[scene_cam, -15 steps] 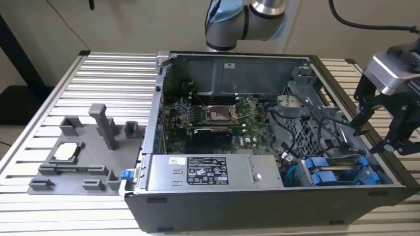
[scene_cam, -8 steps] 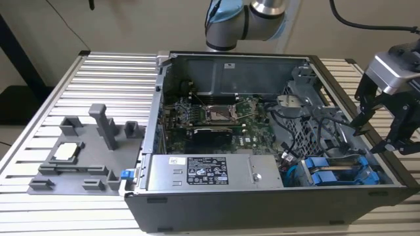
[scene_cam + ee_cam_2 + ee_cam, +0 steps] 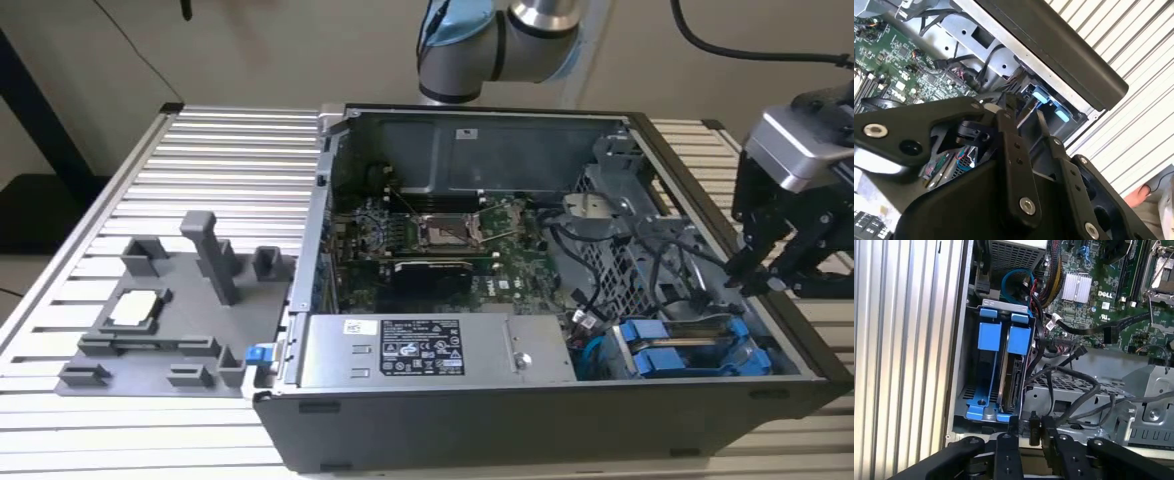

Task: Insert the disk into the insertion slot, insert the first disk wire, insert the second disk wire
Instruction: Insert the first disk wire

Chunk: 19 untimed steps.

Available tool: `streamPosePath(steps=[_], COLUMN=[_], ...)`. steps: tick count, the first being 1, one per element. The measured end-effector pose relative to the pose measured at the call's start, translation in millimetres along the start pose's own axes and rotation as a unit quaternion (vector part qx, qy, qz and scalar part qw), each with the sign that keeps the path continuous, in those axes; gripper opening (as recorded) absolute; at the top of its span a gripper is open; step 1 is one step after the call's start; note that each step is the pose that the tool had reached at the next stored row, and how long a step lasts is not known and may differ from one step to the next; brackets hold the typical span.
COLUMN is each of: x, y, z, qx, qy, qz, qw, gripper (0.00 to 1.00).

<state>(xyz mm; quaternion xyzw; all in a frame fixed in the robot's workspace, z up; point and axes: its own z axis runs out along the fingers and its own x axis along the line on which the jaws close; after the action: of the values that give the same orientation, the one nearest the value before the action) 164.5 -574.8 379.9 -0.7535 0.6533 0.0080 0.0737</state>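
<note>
Slats of pale metal make up the tabletop (image 3: 80, 180) that carries everything in the exterior view. At about eight o'clock in that view sits a grey fixture block (image 3: 200, 345) with upright posts, and a small pale square part (image 3: 138, 307) rests in one of its recesses. Just beside the block, toward three o'clock, lies an open computer case (image 3: 324, 200) with its side panel off.

Inside the case, a labelled power supply box (image 3: 427, 350) runs along the six o'clock edge. The green motherboard (image 3: 514, 260) lies at the box's twelve o'clock. Behind the case, at twelve o'clock, stands the base joint of the arm (image 3: 494, 40).

At the case's five o'clock corner is the drive cage (image 3: 999, 303). The disk (image 3: 663, 362) (image 3: 1013, 382) is seated in this cage, standing on edge in its bright blue carrier. In the first wrist view its metal flank shows just beside a second blue carrier (image 3: 989, 340). A blue cable (image 3: 1016, 275) loops near the cage's far end, and black cables (image 3: 1074, 390) trail over the grey bracket next to it.

The gripper (image 3: 770, 272) (image 3: 1030, 432) hangs at three o'clock, over the case wall and near the cage. The jaws are partly open; I cannot tell whether they are moving.
</note>
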Motion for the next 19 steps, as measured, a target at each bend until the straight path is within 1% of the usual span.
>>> streamPosePath(steps=[1, 3, 13, 19], x=[0.0, 0.0, 0.1, 0.0], y=[-0.1, -0.2, -0.5, 2.8], z=[0.0, 0.1, 0.2, 4.1], qx=[0.0, 0.0, 0.0002, 0.0033], qy=[0.0, 0.0, 0.0001, 0.0031], qz=[0.0, 0.0, 0.001, 0.03], qw=[1.0, 1.0, 1.0, 0.9995], gripper=[0.32, 0.2, 0.2, 0.2])
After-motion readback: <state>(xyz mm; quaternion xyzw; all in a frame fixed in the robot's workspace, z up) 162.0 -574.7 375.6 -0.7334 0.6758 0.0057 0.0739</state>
